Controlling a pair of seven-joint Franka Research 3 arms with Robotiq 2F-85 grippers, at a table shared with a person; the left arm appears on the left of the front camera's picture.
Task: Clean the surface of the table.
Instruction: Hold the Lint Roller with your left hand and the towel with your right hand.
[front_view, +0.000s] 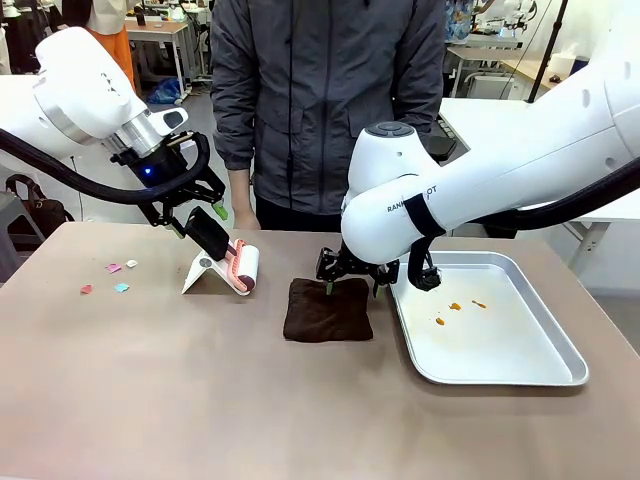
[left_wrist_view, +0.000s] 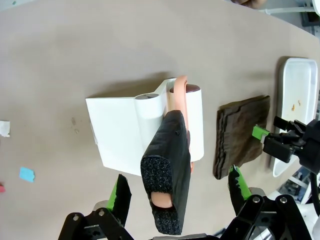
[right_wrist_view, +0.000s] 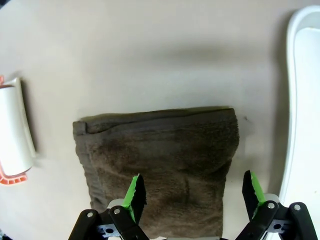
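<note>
Table (front_view: 150, 400) | 1 cloth (front_view: 327, 310) | 1 roller (front_view: 243, 268) | 4 scraps (front_view: 121, 287) | left hand (front_view: 198, 220) released | right hand (front_view: 352, 285) released

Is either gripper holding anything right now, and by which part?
Nothing is held. The left gripper stands open around the lint roller's black handle; the right gripper stands open over the brown cloth.

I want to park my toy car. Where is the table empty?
The near half of the table, in front of the brown towel and metal tray, is bare. Crowded: the far middle, with the left gripper at the lint roller and the right gripper over the towel.
</note>
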